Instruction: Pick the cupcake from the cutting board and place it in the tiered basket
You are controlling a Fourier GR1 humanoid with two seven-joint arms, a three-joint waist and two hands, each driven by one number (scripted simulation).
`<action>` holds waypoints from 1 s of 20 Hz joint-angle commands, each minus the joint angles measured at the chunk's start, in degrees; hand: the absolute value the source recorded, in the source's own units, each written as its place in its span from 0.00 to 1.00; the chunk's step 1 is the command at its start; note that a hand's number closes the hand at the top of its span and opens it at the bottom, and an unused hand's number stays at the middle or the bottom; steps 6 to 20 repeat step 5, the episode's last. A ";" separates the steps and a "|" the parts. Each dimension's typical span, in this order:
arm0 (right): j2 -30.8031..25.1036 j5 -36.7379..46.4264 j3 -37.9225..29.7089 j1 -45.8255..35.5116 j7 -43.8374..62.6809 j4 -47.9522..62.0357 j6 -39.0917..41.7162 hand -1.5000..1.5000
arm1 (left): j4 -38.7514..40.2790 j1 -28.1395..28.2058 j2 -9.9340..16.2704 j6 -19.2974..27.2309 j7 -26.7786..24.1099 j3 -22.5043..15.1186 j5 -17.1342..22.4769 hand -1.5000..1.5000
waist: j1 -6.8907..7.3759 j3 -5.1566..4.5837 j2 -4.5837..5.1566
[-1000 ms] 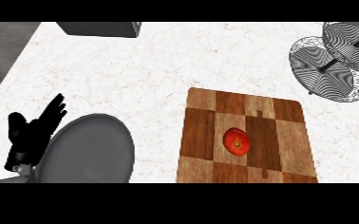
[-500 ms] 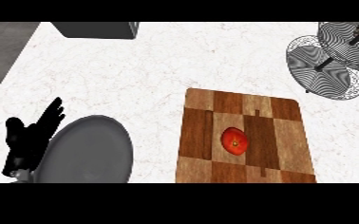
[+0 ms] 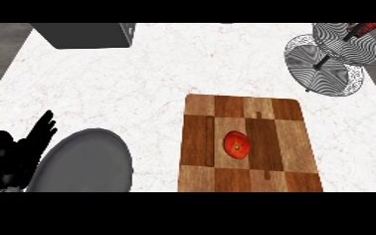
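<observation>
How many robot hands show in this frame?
1. The left hand shows at the view's lower left edge, open with fingers up, resting beside a grey plate. The right hand is out of view, so nothing is near the red item on the cutting board.

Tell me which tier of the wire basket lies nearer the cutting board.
The lower tier, nearer the cutting board; the upper tier sits toward the corner.

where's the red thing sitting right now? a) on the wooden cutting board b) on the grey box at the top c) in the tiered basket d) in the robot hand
a: the red item lies near the middle of the cutting board, with the tiered basket apart at the upper right and the left robot hand open at the lower left edge.
</observation>
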 commanded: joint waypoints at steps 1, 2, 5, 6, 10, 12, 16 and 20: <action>1.44 -7.27 -5.04 3.73 -4.55 -6.98 -1.87 0.00 | 0.06 1.31 -0.62 0.22 0.04 -0.24 -0.30 0.50 | -1.94 0.01 -0.74; -1.55 -9.34 -6.59 3.92 -6.28 -8.30 1.50 0.00 | 0.00 2.79 -0.99 0.81 -0.59 0.61 0.05 0.50 | -2.27 0.01 -0.95; 1.69 -14.59 -9.35 9.77 -9.89 -12.81 4.72 0.00 | 0.81 1.67 1.24 -0.54 -0.63 2.55 1.39 0.50 | -3.14 -0.02 -0.98; 1.69 -14.59 -9.35 9.77 -9.89 -12.81 4.72 0.00 | 0.81 1.67 1.24 -0.54 -0.63 2.55 1.39 0.50 | -3.14 -0.02 -0.98; 1.69 -14.59 -9.35 9.77 -9.89 -12.81 4.72 0.00 | 0.81 1.67 1.24 -0.54 -0.63 2.55 1.39 0.50 | -3.14 -0.02 -0.98; 1.69 -14.59 -9.35 9.77 -9.89 -12.81 4.72 0.00 | 0.81 1.67 1.24 -0.54 -0.63 2.55 1.39 0.50 | -3.14 -0.02 -0.98; 1.69 -14.59 -9.35 9.77 -9.89 -12.81 4.72 0.00 | 0.81 1.67 1.24 -0.54 -0.63 2.55 1.39 0.50 | -3.14 -0.02 -0.98; 1.69 -14.59 -9.35 9.77 -9.89 -12.81 4.72 0.00 | 0.81 1.67 1.24 -0.54 -0.63 2.55 1.39 0.50 | -3.14 -0.02 -0.98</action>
